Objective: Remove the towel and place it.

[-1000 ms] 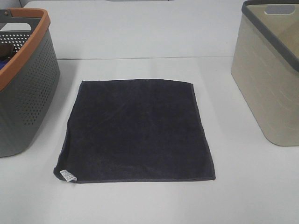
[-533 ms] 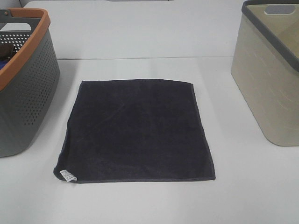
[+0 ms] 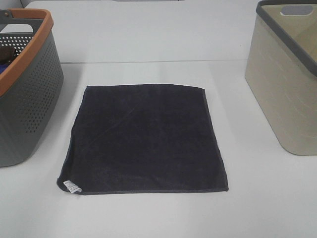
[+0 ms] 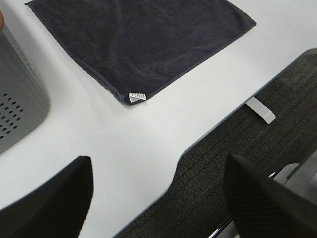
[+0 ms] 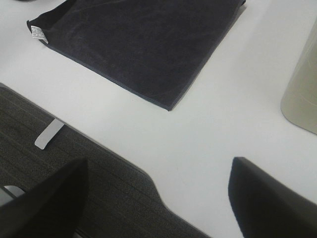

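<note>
The dark navy towel lies spread flat in the middle of the white table, with its small white tag at the near left corner. Neither gripper shows in the exterior high view. In the left wrist view the towel and tag lie well ahead of my left gripper, whose two dark fingers stand wide apart and empty over the table's front edge. In the right wrist view the towel lies ahead of my right gripper, which is also open, empty and back over the front edge.
A grey perforated basket with an orange rim stands at the left of the towel. A beige basket with a grey rim stands at the right. Dark carpet lies below the table's front edge.
</note>
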Action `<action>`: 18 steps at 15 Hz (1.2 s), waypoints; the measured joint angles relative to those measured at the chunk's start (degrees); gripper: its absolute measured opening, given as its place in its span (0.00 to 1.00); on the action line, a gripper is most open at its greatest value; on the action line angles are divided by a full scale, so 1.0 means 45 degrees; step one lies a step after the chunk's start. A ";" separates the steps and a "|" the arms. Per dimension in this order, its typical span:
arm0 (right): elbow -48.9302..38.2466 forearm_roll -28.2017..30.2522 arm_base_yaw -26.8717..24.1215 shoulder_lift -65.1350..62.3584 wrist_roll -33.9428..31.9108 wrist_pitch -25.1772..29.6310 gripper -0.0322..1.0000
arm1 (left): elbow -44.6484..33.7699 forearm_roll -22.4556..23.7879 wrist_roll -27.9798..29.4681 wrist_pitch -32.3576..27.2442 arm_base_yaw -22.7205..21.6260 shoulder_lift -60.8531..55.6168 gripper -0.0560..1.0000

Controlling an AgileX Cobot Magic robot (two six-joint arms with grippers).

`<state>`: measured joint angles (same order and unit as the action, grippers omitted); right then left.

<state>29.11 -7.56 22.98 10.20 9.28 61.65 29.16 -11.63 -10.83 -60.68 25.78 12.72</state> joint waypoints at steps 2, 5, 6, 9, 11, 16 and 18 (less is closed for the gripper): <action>0.0000 -0.0013 -0.0318 0.0000 0.0000 0.0000 0.75 | 0.0000 -0.0013 0.0000 0.0000 -0.0598 -0.0064 0.72; 0.0000 -0.0051 -0.2687 -0.0178 0.0000 -0.0025 0.75 | 0.0000 0.0000 0.0000 0.0025 -0.2941 -0.0968 0.72; 0.0000 -0.0064 -0.3476 -0.0446 0.0000 -0.0051 0.75 | 0.0000 0.0000 0.0000 0.0025 -0.3578 -0.1401 0.72; 0.0000 -0.0064 -0.4775 -0.1515 0.0000 -0.0064 0.75 | 0.0000 0.0013 0.0000 0.0038 -0.4877 -0.2674 0.72; 0.0000 -0.0140 -0.4889 -0.2228 0.0000 -0.0051 0.75 | 0.0000 0.0013 0.0000 0.0038 -0.5106 -0.2878 0.72; -0.0038 -0.0204 -0.4889 -0.2355 0.0000 -0.0064 0.75 | 0.0000 0.0000 0.0000 0.0038 -0.5118 -0.2890 0.72; -0.0038 -0.0204 -0.4889 -0.2355 0.0000 -0.0064 0.75 | 0.0000 0.0000 0.0000 0.0038 -0.5118 -0.2890 0.72</action>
<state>28.93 -8.48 0.97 -0.40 9.28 61.36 29.16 -11.63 -10.83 -60.50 2.75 -0.29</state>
